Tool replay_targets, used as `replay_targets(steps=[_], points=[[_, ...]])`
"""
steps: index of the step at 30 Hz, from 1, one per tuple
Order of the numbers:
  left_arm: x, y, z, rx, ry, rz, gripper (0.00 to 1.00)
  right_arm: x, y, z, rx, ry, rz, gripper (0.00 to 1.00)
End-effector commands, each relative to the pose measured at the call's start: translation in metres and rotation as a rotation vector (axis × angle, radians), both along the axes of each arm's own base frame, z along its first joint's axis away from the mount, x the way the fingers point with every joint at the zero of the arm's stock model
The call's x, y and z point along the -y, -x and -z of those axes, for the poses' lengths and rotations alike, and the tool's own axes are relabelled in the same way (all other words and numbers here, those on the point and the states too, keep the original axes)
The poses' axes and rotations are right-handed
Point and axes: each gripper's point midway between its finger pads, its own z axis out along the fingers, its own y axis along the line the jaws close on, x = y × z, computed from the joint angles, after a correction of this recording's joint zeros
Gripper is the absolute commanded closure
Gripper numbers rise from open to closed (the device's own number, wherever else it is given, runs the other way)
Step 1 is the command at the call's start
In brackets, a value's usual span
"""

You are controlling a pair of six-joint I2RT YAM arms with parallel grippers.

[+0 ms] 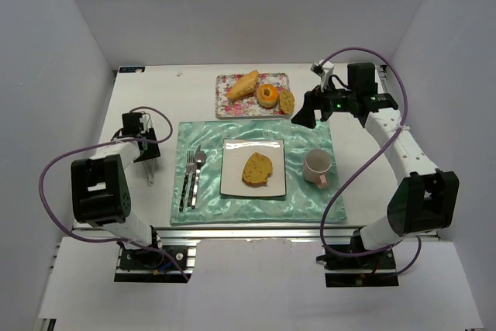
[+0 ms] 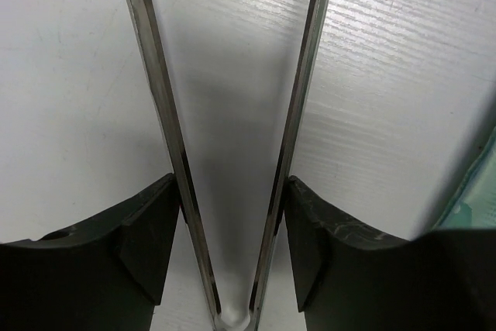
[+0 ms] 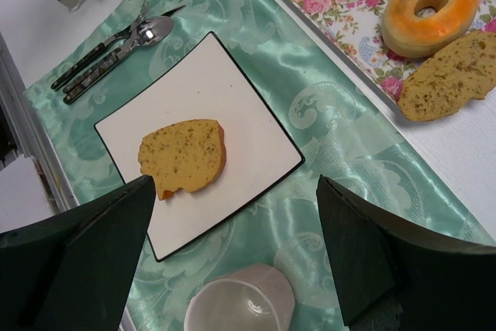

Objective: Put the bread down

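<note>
Golden-brown bread [image 1: 257, 168] is being borne by plate [image 1: 232, 185]: placing judged done. Right tool [image 3: 234, 187] apart; left tool [image 2: 231, 184] opening around tongs [image 2: 163, 114].

The top camera looks down from high above, on the near side of the white plate [image 1: 232, 168], far enough to show the whole table [image 1: 139, 98]. The right wrist camera looks down from close, at the far right of the plate [image 3: 209, 91]; both views share the plate and the bread [image 1: 256, 169] [image 3: 183, 156]. The left wrist camera, left of the plate, faces the table [image 2: 70, 75] from very near.
</note>
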Motion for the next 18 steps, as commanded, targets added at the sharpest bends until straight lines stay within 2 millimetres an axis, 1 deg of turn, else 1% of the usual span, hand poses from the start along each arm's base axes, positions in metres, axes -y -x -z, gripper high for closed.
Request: replay_targets(steps=[1, 5, 6, 8, 9, 10, 11, 12, 14, 15, 16, 17, 18], points=[[-0.005, -0.013, -0.003, 0.055, -0.024, 0.011, 0.35, 0.003, 0.004, -0.008, 0.035, -0.003, -0.001, 0.11], [-0.004, -0.003, 0.005, 0.035, -0.018, -0.003, 0.30, 0.003, 0.003, -0.008, 0.033, -0.002, 0.000, 0.11], [-0.003, 0.000, 0.008, 0.027, -0.013, -0.004, 0.27, 0.003, 0.003, -0.008, 0.032, -0.002, 0.000, 0.11], [-0.003, 0.003, 0.006, 0.030, -0.013, -0.013, 0.23, 0.003, 0.002, -0.007, 0.027, -0.002, -0.001, 0.11], [-0.003, 0.006, 0.006, 0.021, -0.014, -0.023, 0.19, 0.003, 0.002, -0.007, 0.024, -0.001, -0.001, 0.11], [-0.005, 0.007, 0.003, 0.023, -0.020, -0.036, 0.08, 0.003, 0.002, -0.007, 0.025, -0.001, -0.004, 0.11], [-0.007, 0.007, -0.001, 0.024, -0.025, -0.047, 0.07, 0.002, 0.002, -0.007, 0.027, -0.003, -0.009, 0.11], [-0.007, 0.012, -0.002, -0.004, -0.026, -0.059, 0.07, 0.003, 0.003, -0.006, 0.024, 0.002, -0.012, 0.11], [-0.009, 0.005, -0.020, 0.025, -0.025, -0.078, 0.06, 0.003, 0.005, -0.007, 0.026, 0.004, -0.017, 0.11], [-0.006, 0.008, -0.025, 0.024, -0.012, -0.082, 0.06, 0.003, 0.005, -0.007, 0.025, 0.004, -0.014, 0.11], [-0.005, 0.005, -0.034, 0.049, -0.004, -0.075, 0.06, 0.004, 0.006, -0.007, 0.020, 0.006, -0.011, 0.11], [-0.003, 0.001, -0.045, 0.079, 0.002, -0.068, 0.06, 0.004, 0.007, -0.008, 0.013, 0.005, -0.007, 0.11], [0.000, 0.000, -0.062, 0.123, 0.012, -0.064, 0.05, 0.005, 0.007, -0.008, 0.003, 0.003, 0.006, 0.11]])
